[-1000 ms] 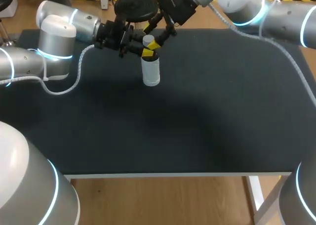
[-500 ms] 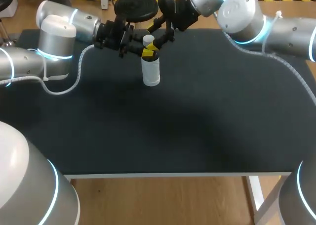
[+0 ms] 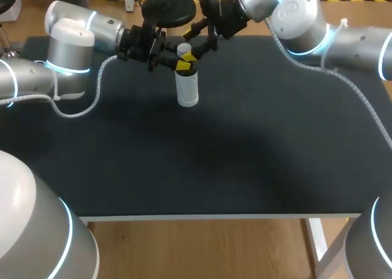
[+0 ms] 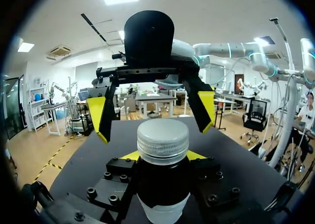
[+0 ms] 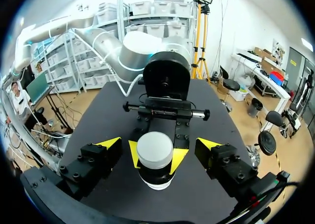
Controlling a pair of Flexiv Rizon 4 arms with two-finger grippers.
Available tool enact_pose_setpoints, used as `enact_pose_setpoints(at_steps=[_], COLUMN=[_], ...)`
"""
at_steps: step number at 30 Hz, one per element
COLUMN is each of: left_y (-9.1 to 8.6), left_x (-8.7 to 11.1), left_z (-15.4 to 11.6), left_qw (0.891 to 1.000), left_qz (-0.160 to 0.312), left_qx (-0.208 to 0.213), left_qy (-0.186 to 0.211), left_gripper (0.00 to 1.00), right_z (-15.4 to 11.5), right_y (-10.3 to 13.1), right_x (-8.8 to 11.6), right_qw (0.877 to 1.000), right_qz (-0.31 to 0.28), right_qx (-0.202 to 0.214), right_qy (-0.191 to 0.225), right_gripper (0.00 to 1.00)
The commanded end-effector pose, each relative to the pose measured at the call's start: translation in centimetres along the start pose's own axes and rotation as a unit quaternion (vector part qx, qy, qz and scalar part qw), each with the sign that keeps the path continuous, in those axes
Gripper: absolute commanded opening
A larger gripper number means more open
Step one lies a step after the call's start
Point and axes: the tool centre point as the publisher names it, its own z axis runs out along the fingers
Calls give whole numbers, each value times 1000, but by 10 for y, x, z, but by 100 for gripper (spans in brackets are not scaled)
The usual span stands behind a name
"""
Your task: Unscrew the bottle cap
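A small pale bottle [image 3: 187,89] with a white ribbed cap [image 3: 184,49] stands upright at the back of the black table. My left gripper [image 3: 182,64] comes in from the left and is shut on the bottle's neck just below the cap [image 4: 163,141]; its yellow tips press on both sides. My right gripper [image 3: 198,42] hangs behind the cap, open wide. In the right wrist view the cap [image 5: 154,151] sits between its spread fingers [image 5: 109,143] without touching them. In the left wrist view the right gripper [image 4: 153,113] faces me beyond the cap.
A black round stool seat [image 3: 169,7] stands just past the table's far edge, behind both grippers. The left arm's white cable [image 3: 79,110] loops over the black table [image 3: 233,156] at the left.
My right arm's wrist has swung right and turned, and its open gripper has shifted slightly behind the cap. The left gripper and the bottle have not moved.
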Motion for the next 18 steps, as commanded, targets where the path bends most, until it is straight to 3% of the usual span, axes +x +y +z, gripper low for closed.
enact_pose_setpoints(at_steps=[1,9,11,12,15,18], left_y=[0,0,0,0,0,0], left_x=[-1,-1,-1,-1,-1,-1], left_z=[0,0,0,0,0,0], left_qw=[1000,1000,1000,1000,1000,1000], left_qz=[0,0,0,0,0,0], left_qx=[0,0,0,0,0,0], left_qy=[1,1,1,1,1,1], left_gripper=[0,0,0,0,0,0], right_z=[2,2,2,2,2,2], right_y=[2,0,0,0,0,-1], right_x=[0,-1,-1,-1,-1,-1], right_qw=[1000,1000,1000,1000,1000,1000], right_qz=[0,4,4,5,5,3], right_qx=[3,5,5,5,5,5], right_qy=[-3,-6,-5,-5,-5,-1], right_gripper=[100,99,47,42,1,0])
